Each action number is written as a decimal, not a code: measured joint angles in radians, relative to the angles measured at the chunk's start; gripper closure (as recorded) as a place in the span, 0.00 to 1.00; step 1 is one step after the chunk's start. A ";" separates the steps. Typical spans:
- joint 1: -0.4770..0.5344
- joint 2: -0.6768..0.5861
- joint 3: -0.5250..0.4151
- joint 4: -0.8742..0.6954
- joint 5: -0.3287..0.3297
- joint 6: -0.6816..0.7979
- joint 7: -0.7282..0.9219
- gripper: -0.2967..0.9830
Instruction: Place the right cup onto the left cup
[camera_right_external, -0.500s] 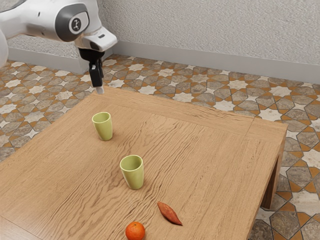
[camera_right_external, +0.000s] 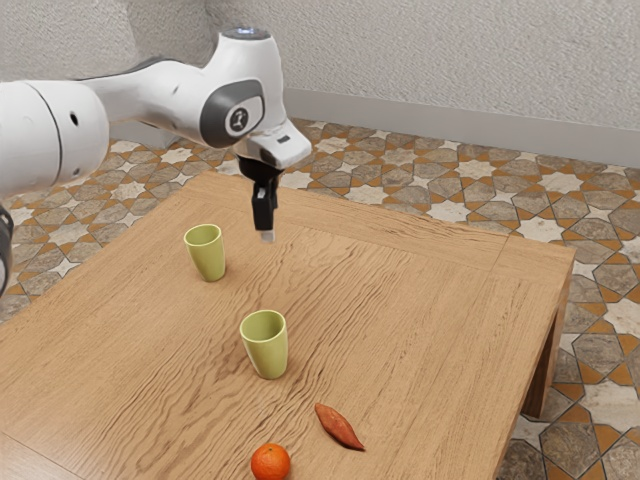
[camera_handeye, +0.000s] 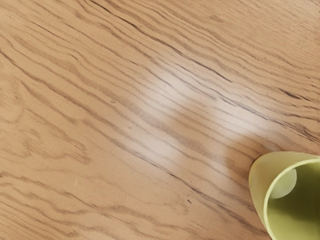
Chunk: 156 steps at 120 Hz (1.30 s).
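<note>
Hovering my fingers (camera_right_external: 267, 236) above the table (camera_right_external: 430, 300); apart or together, I cannot tell. First cup (camera_right_external: 267, 352): green, upright on the wood, between the orange fruit (camera_right_external: 270, 462) and the second cup (camera_right_external: 208, 260), also green and upright. A reddish pointed object (camera_right_external: 338, 426) lies near the fruit.

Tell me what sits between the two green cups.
Just bare wooden tabletop: the exterior view shows nothing standing between the far cup and the near cup.
</note>
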 joint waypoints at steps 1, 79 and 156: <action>-0.001 -0.002 0.000 -0.007 0.000 0.003 -0.001 0.23; -0.006 -0.028 -0.039 -0.378 0.004 0.275 -0.072 0.43; 0.022 -0.116 -0.043 -0.451 0.005 0.316 -0.149 0.84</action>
